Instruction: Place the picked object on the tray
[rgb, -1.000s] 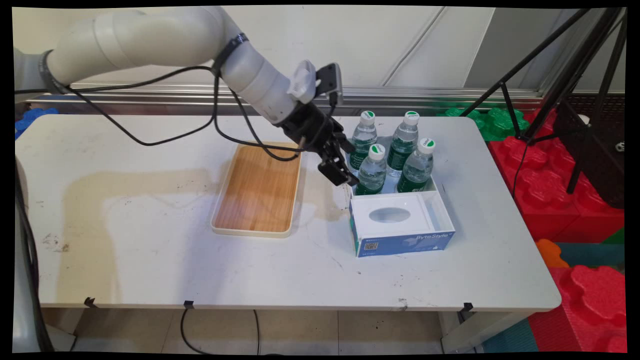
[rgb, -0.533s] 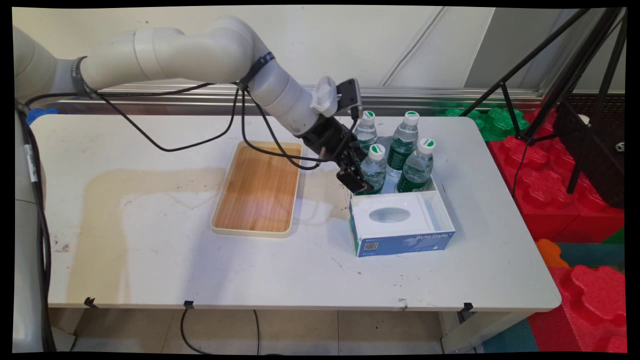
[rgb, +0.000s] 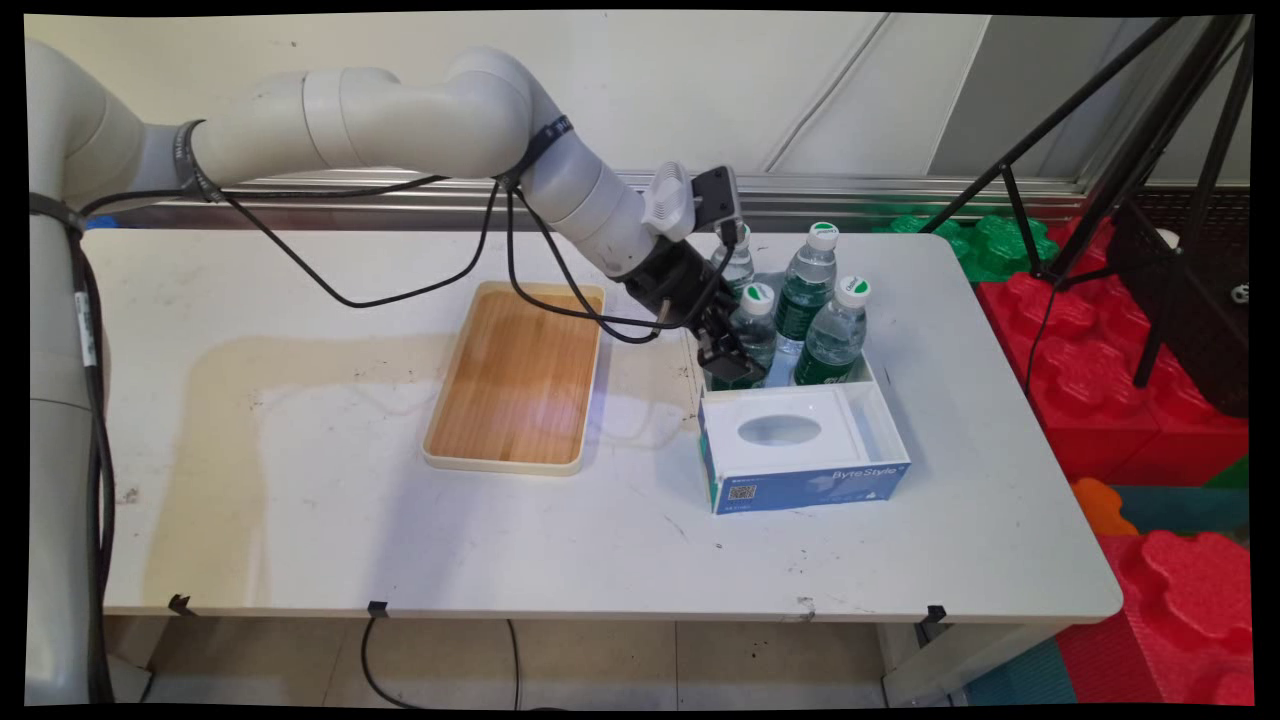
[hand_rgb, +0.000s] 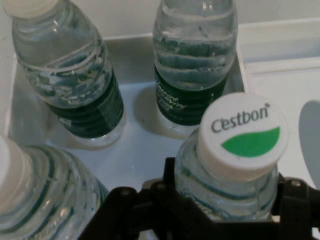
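Black jaws sit low astride the green-labelled bottle (rgb: 752, 330) at 7 o'clock in the cluster of four. Whether they press it or stand clear, I cannot tell. Tissue box (rgb: 800, 455) lies at 6 o'clock of it, and wooden tray (rgb: 515, 380) at 9 o'clock on the bench (rgb: 300, 500).

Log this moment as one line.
gripper around near-left water bottle | bottle upright in white box | wooden tray left
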